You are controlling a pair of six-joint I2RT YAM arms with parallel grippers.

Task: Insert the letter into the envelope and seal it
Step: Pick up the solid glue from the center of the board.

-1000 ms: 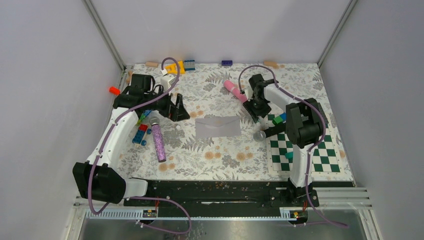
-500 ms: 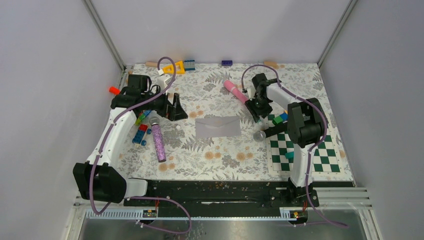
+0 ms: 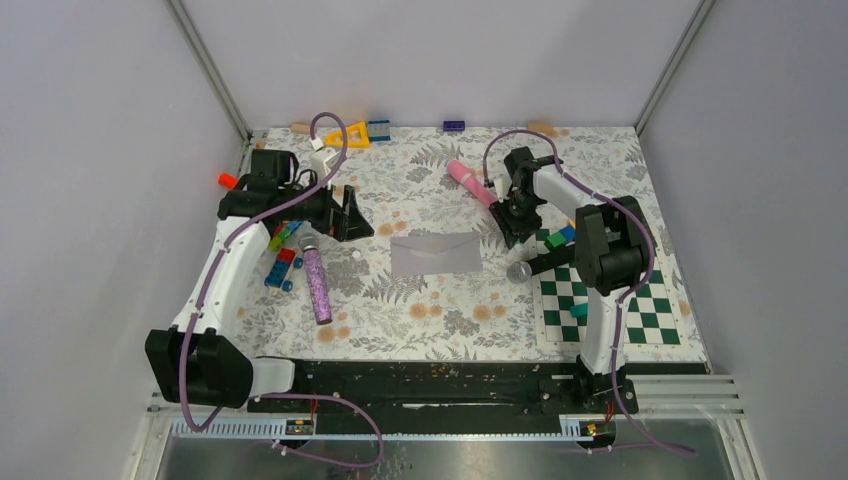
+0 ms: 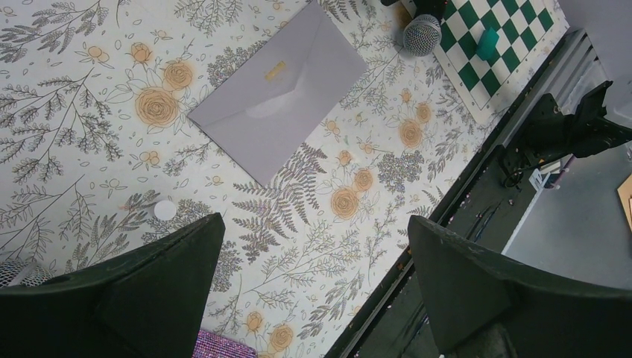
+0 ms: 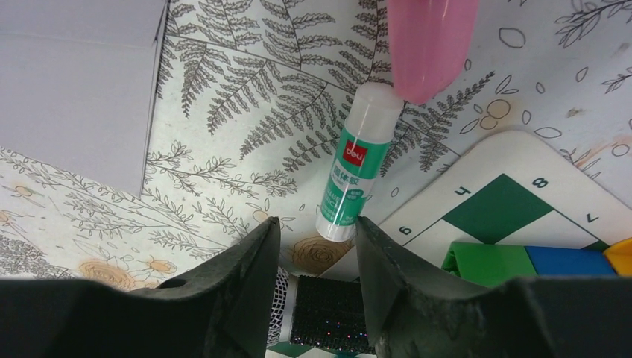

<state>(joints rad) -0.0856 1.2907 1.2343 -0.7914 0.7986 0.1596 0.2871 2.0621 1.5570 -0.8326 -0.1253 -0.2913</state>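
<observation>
The glue stick (image 5: 350,168) has a white cap and a green label with a small red logo patch and white Chinese characters, too small to read with certainty. The border of the green-and-white checked mat (image 5: 514,209) beside it shows the digits 4 and 8. The right tool (image 5: 317,227) stands apart, its fingers either side of the stick's lower end, not clamped. The left tool (image 4: 314,222) is spread wide and holds nothing. The envelope (image 4: 279,89), pale grey-lavender with its pointed flap folded down and a small yellowish mark, lies flat mid-tabletop (image 3: 440,300) between the arms.
</observation>
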